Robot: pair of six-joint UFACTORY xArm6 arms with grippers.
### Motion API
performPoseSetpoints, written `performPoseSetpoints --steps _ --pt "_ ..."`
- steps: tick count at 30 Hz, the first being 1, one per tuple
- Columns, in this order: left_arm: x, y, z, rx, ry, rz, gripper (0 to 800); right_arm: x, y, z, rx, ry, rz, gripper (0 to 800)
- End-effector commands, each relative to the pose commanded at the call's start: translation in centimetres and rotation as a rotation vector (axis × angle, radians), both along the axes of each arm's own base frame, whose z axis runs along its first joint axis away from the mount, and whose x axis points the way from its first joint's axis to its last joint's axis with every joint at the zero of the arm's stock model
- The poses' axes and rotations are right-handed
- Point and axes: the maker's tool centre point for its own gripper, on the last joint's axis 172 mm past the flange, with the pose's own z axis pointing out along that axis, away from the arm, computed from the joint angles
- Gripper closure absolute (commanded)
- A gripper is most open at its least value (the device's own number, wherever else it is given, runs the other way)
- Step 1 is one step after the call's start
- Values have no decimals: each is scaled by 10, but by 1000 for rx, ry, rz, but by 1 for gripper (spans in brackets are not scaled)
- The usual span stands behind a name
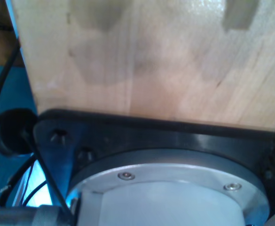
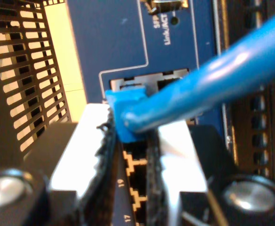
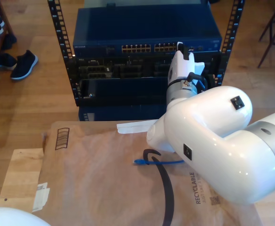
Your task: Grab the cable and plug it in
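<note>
Blue-booted plug (image 2: 126,112) of the thin blue patch cable (image 2: 208,84) sits pinched between the second gripper's (image 2: 130,155) padded fingers (image 2: 97,155), pointing straight at a socket in the dark blue network switch (image 2: 109,37). First gripper is open.

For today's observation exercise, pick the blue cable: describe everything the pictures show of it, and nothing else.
The cable is thin, bright blue and smooth, like plastic sheathing. In the second wrist view its plug, a blue booted end, is pinched between the pads of my second gripper and held right at a port on the blue switch; whether it is seated cannot be told. In the exterior view the other end lies loose on the brown paper, its plug pointing to that view's left.
</note>
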Motion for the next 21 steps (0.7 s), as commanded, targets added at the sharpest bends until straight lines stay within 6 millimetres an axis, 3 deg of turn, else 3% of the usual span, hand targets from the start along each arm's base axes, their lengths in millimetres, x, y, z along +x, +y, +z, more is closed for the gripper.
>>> performPoseSetpoints --steps 2,5,10,14,21 --pt "0 0 0 0 0 0 1 0 0 2 1 -1 2 614" --pt "0 -1 0 -2 0 0 1 -1 1 4 1 -4 4 546" --pt "0 -1 0 -2 0 0 1 -7 -1 4 -5 3 4 554" --pt "0 -1 0 -2 0 0 1 -18 -7 -8 -20 34 1 564" --pt "0 0 0 0 0 0 1 -21 -9 -1 -18 23 -4 576"
